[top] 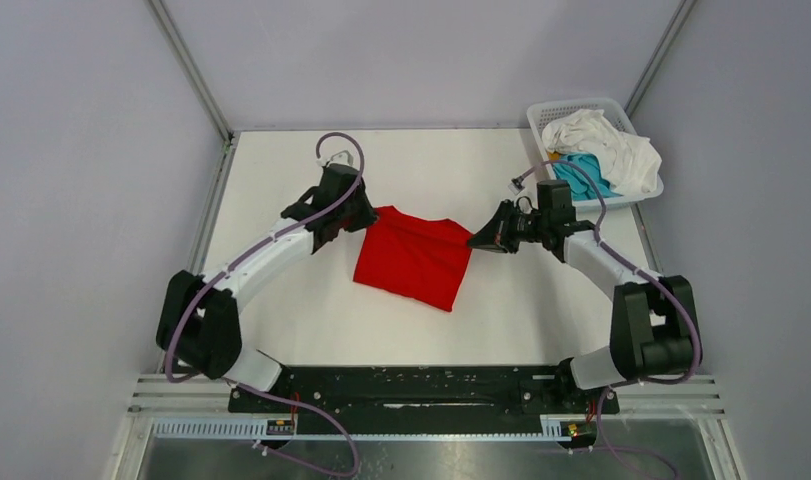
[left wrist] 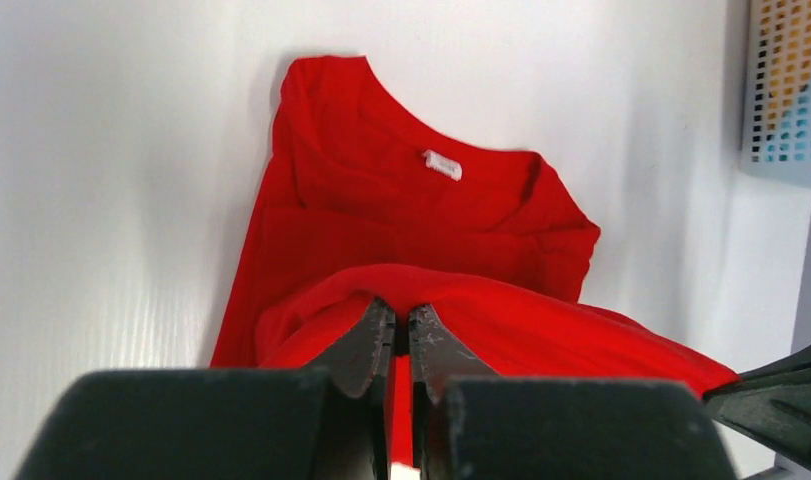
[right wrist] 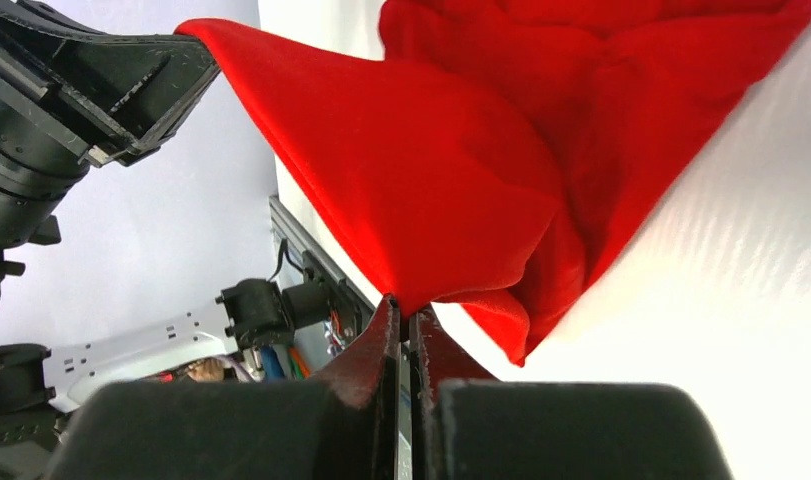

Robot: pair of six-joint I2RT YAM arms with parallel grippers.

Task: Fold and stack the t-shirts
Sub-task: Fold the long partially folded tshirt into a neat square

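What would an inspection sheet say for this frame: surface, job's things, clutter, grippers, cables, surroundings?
Surface: white table, no stains seen.
Job's things: red t-shirt mid-table, partly folded, one edge raised off the table; white t-shirt and teal t-shirt bundled in the basket.
Clutter: white lattice basket at the far right corner; nothing else seen.
Grippers: left jaws shut on the red t-shirt's edge; right jaws shut on the same edge further along, cloth stretched between them.
Cables: purple cables run along both arms, clear of the cloth.
Surroundings: grey walls, metal frame posts.
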